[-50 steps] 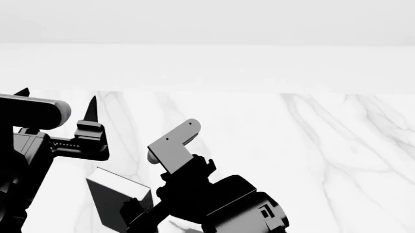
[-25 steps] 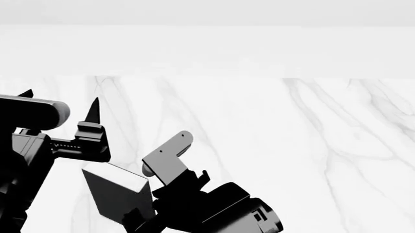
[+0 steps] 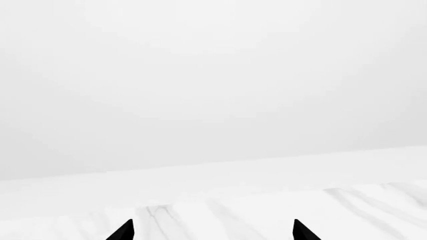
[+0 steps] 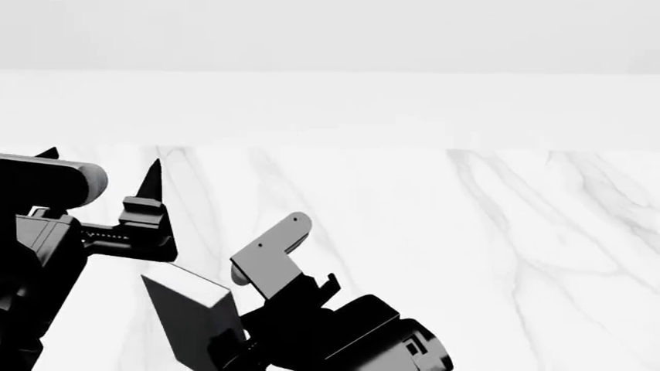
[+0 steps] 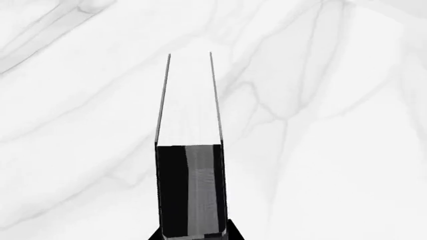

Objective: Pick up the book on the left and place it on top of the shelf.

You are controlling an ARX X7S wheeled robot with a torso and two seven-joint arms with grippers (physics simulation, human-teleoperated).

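My right gripper [image 4: 229, 340] is shut on the book [image 4: 191, 317], a dark charcoal slab held tilted above the white marble surface at the lower left of the head view. In the right wrist view the book [image 5: 190, 190] points away from the camera, dark spine end near, white page edges beyond, and only a dark bit of the gripper [image 5: 193, 234] shows at the bottom edge. My left gripper [image 4: 100, 162] is open and empty at the far left, its two pointed tips apart. It shows the same in the left wrist view [image 3: 212, 227]. The shelf is out of view.
The white marble surface [image 4: 464, 247] with grey veins spreads ahead and to the right. A plain white band [image 4: 330, 108] runs along its far edge, with a pale wall beyond. No other objects show.
The head view dipped and came back. My right gripper has turned the book a little, so more of its lighter face shows. The left gripper has barely moved.
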